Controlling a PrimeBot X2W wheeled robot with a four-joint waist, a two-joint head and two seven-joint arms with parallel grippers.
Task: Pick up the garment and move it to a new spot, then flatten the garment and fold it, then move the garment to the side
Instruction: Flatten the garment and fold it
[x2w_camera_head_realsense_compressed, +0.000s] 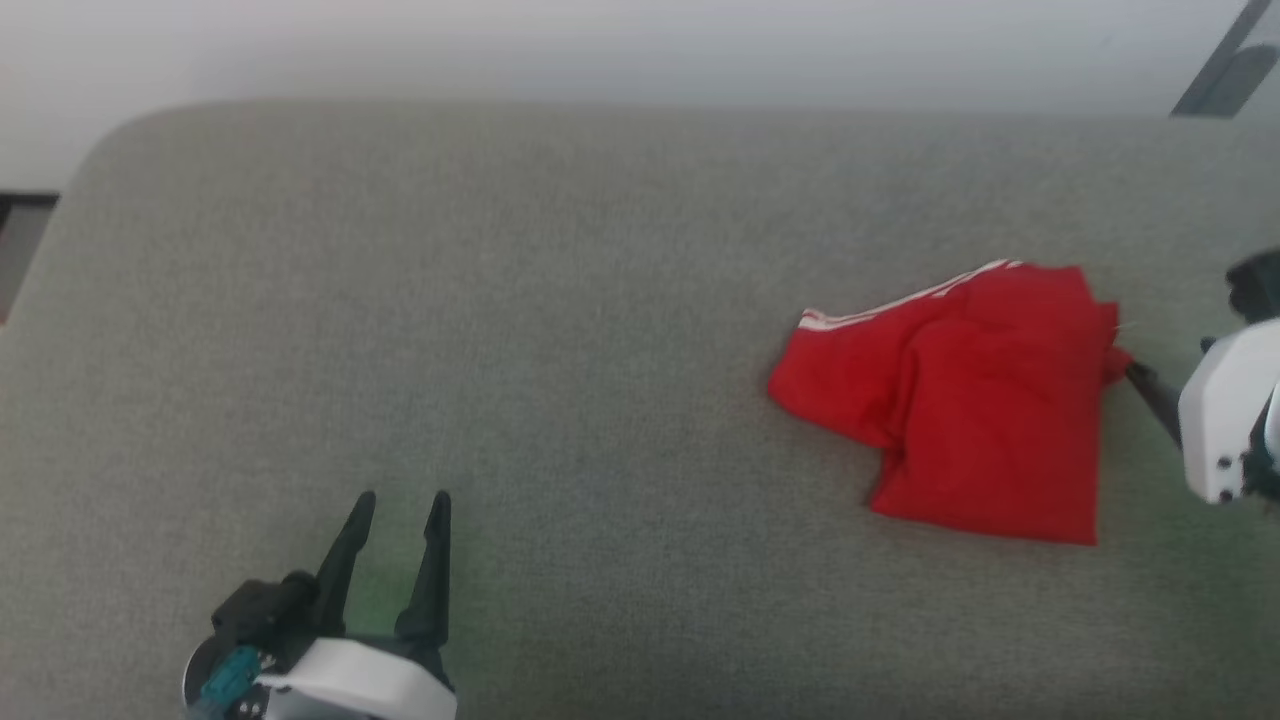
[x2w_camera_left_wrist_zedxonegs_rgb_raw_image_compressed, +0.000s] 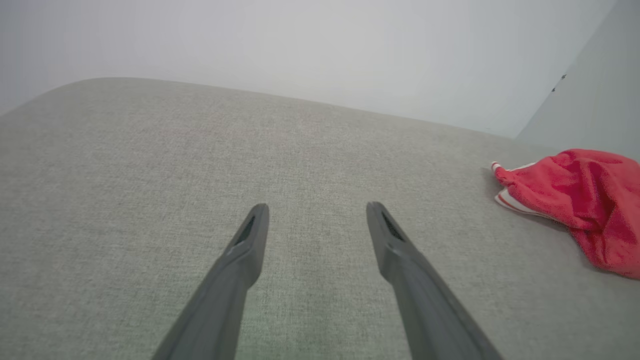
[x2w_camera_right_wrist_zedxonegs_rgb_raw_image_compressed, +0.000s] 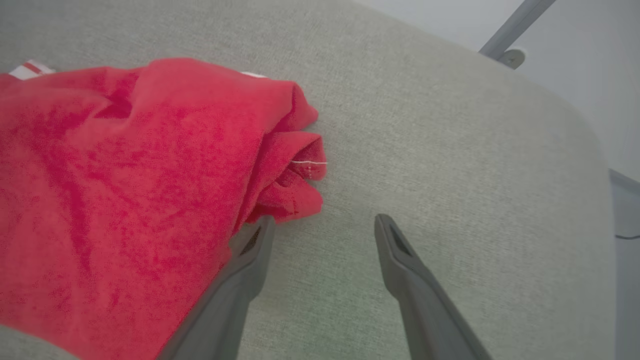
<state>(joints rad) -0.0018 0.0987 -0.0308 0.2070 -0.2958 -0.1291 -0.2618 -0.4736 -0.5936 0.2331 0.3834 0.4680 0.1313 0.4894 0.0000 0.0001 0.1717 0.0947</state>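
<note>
Both spread wide and empty: right gripper (x2w_camera_right_wrist_zedxonegs_rgb_raw_image_compressed: 324, 220) has one finger by the folded red garment's (x2w_camera_head_realsense_compressed: 980, 400) edge; left gripper (x2w_camera_head_realsense_compressed: 403, 497) lies well apart from it.

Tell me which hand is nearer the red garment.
Right. The right hand is open at the garment edge, one finger right at the cloth. The left hand is open, well off to its left over the grey surface.
</note>
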